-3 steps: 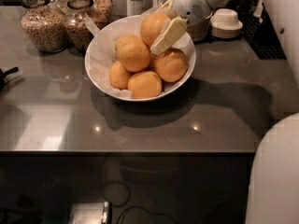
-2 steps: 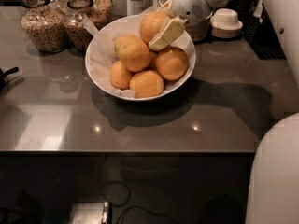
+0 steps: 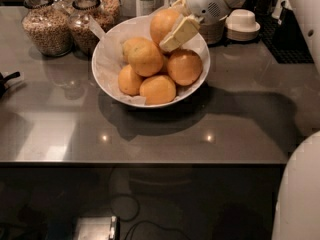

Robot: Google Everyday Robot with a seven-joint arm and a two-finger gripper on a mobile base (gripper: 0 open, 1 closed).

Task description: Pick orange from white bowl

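A wide white bowl (image 3: 107, 71) lined with crinkled white paper sits on the dark grey counter. It holds several oranges. My gripper (image 3: 169, 25) reaches in from the upper right and is shut on the topmost orange (image 3: 162, 24), which sits higher than the others at the bowl's back rim. One cream finger (image 3: 178, 33) lies across the orange's front right side; the other finger is behind it. Another orange (image 3: 145, 58) lies just left of it, one (image 3: 185, 67) right below, and two more (image 3: 157, 89) at the front.
Two glass jars of grain (image 3: 46, 26) stand at the back left, close to the bowl. Small stacked white dishes (image 3: 242, 23) stand at the back right. A black object (image 3: 6, 80) pokes in at the left edge. The counter's front edge runs below the bowl.
The gripper and the held orange have risen slightly and moved a little toward the bowl's back. The orange just left of it has shifted slightly right.
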